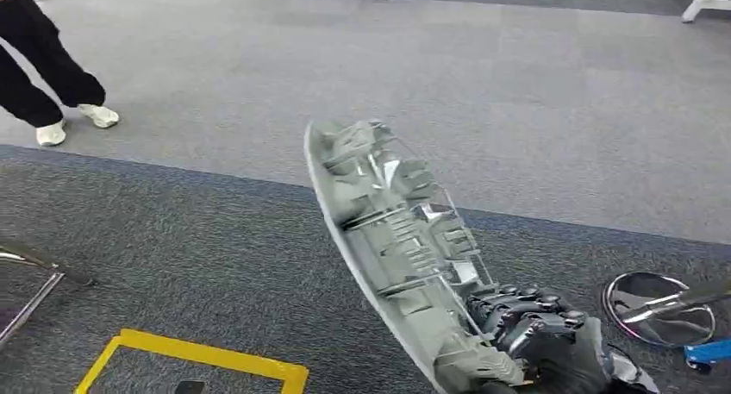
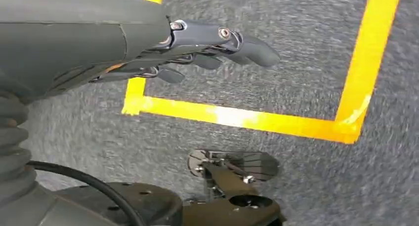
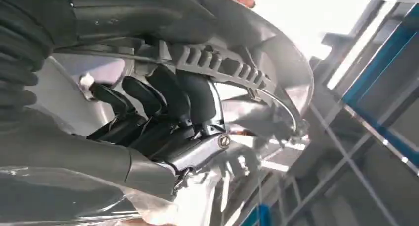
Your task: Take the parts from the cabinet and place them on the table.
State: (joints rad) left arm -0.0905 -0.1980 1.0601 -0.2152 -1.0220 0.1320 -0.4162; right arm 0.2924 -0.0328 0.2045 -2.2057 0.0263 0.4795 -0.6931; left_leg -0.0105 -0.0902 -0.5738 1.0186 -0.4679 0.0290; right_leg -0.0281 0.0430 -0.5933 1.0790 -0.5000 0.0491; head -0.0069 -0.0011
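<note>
The carpeted floor (image 1: 534, 109) is filling the head view, light grey across the top and darker grey below, with yellow tape (image 1: 198, 355) marking a square at the lower left. Across the centre and running down to the lower right, the long grey moulded plastic part (image 1: 392, 239) is standing tilted, ribbed inner face toward the camera; it is probably being carried by its lower end so its length stays off the floor. The right hand (image 1: 539, 329), at the lower right, is gripping that end, its fingers (image 3: 168, 100) wrapping around a ribbed edge. A person's legs (image 1: 39, 58) are standing at the upper left. The left hand (image 2: 197, 53) is hanging over the tape, fingers loosely extended, holding nothing.
</note>
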